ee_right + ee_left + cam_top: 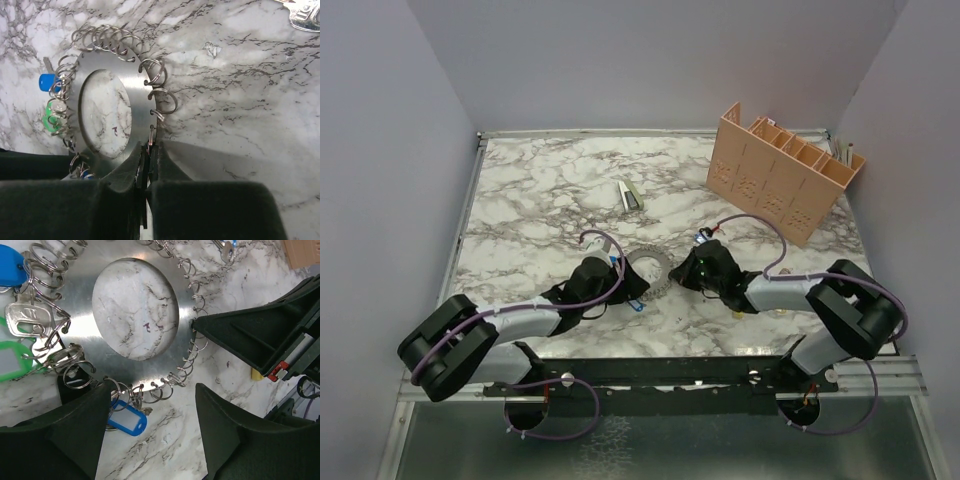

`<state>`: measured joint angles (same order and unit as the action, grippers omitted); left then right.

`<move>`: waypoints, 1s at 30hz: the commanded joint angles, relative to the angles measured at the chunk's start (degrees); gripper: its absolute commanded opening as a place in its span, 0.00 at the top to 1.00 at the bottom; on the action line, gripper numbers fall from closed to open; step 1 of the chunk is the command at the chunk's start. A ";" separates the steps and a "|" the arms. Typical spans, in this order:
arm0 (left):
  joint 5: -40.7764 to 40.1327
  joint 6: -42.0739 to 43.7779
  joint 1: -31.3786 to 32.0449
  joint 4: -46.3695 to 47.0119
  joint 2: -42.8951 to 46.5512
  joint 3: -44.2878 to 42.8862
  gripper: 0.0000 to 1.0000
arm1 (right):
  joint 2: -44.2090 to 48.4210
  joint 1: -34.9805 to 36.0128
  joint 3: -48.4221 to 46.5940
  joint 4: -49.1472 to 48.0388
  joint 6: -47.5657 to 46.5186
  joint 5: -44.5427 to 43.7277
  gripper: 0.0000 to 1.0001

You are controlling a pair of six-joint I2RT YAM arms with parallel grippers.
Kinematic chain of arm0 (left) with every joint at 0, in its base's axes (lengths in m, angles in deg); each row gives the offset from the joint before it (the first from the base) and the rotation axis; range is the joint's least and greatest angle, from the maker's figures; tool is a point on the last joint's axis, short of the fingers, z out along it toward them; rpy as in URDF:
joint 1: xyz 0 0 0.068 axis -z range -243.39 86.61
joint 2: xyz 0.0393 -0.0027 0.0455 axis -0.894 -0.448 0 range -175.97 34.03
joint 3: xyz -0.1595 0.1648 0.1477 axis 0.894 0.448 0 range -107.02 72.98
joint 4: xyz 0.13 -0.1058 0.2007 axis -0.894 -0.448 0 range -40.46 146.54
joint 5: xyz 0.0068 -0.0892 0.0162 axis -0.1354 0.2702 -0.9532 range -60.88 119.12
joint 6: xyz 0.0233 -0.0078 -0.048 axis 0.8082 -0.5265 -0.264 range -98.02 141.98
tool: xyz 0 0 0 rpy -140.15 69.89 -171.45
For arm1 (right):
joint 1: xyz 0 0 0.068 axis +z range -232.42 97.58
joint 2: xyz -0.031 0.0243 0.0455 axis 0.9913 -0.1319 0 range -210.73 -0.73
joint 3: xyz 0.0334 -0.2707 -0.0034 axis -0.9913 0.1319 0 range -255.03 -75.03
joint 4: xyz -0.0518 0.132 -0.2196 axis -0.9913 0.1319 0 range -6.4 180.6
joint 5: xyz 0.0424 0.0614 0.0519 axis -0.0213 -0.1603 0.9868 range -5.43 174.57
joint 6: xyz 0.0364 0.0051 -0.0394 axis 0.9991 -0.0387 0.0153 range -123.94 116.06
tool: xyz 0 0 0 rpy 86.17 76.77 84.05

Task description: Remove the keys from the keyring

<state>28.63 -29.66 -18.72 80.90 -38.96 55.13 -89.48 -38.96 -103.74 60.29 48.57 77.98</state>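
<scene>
The keyring (648, 268) is a flat grey metal disc with an open centre and lies on the marble between both arms. Many small split rings line its rim (80, 327). Keys hang on the left side: a silver key (27, 317), a blue head (10, 267), a green tag (15, 360) and a blue tag (125, 416). My left gripper (152, 397) stands open over the near rim, with nothing between its fingers. My right gripper (149, 150) is shut on one small split ring at the keyring's (141, 112) edge. Blue (46, 81) and green (50, 117) heads sit opposite it.
A peach slotted rack (785, 170) stands at the back right. A small metal piece (631, 195) lies behind the keyring. Another loose key (305, 15) lies at the right wrist view's top right corner. Grey walls close in the table on three sides.
</scene>
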 commanded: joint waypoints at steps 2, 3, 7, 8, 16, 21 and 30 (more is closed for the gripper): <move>-0.54 3.33 0.42 0.90 4.19 0.35 0.29 | 7.61 0.31 0.34 6.40 -8.97 -5.11 0.99; -0.24 4.33 0.42 0.61 4.61 0.05 0.28 | 9.10 0.31 0.28 7.42 -10.80 -5.60 0.99; -0.43 8.74 0.42 -2.58 6.45 -2.26 0.24 | 14.00 0.31 -0.74 12.38 -18.62 -7.31 0.99; -0.36 10.00 0.42 -3.18 6.93 -2.85 0.23 | 15.27 0.33 -1.08 13.33 -20.62 -7.39 0.99; -3.33 21.10 0.23 -5.12 10.58 -7.07 0.19 | 24.97 0.31 -5.56 22.22 -31.85 -6.43 0.99; -4.53 27.20 -0.01 -5.55 10.39 -11.13 0.18 | 28.49 0.31 -9.45 28.26 -39.63 -3.38 0.99; 3.56 37.27 -0.44 -5.05 6.70 -16.92 0.19 | 33.81 0.32 -15.94 36.15 -51.59 5.85 0.99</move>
<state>26.40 0.07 -18.70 76.33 -30.05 39.90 -58.22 -38.92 -115.17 91.83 3.79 78.00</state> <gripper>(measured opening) 0.817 0.034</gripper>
